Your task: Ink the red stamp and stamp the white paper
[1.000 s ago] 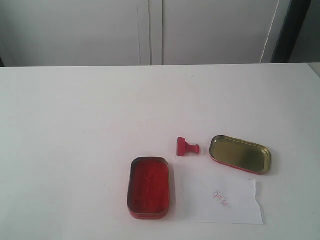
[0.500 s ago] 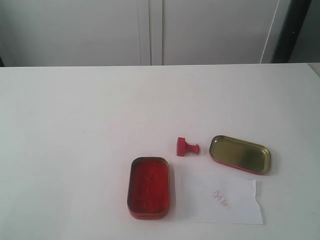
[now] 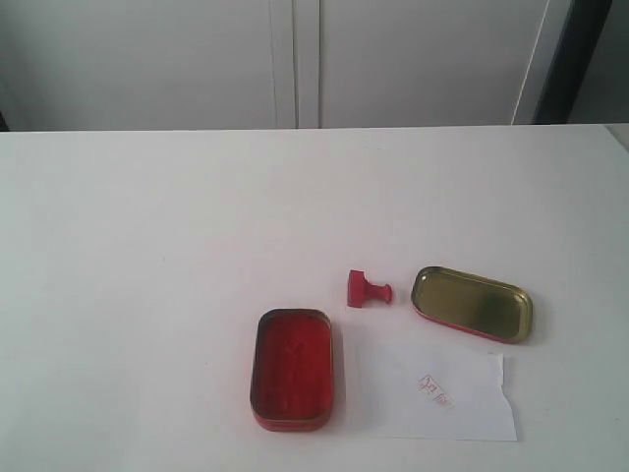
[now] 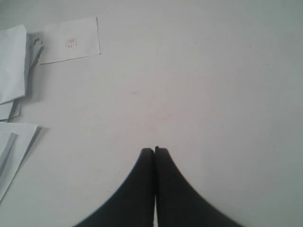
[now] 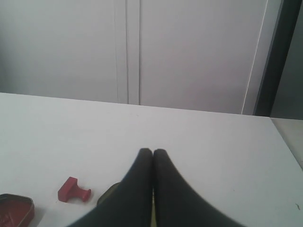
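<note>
The red stamp lies on its side on the white table, between the red ink-filled tin and the gold-lined lid. The white paper lies in front of the lid and bears a small red print. Neither gripper shows in the exterior view. In the right wrist view my right gripper is shut and empty, above the lid, with the stamp off to one side and the ink tin at the frame's edge. My left gripper is shut and empty over bare table.
The left wrist view shows other white sheets stacked at the side and one stamped sheet apart from them. A white cabinet wall stands behind the table's far edge.
</note>
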`<state>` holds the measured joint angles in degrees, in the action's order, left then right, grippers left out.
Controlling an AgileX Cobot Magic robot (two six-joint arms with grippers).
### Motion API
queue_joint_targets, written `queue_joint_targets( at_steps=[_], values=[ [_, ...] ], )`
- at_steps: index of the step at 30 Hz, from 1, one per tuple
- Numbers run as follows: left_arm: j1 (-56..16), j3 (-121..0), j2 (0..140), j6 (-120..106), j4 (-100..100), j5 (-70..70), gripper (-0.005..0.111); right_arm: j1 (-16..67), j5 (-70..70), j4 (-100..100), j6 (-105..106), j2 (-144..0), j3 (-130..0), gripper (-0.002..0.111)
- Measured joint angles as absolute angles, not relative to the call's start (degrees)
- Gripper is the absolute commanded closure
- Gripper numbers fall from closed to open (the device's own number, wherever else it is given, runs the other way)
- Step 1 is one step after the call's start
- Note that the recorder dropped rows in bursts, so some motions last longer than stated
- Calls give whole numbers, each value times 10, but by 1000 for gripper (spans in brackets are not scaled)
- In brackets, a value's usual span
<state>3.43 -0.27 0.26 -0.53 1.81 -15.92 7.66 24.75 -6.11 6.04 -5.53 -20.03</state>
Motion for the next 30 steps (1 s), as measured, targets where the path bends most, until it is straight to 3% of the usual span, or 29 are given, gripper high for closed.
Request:
queue_joint_targets(
  at_steps=[30],
  values=[
    [34, -3, 3, -5, 18, -159, 107, 77, 246, -61, 60, -3, -106, 108]
  ],
)
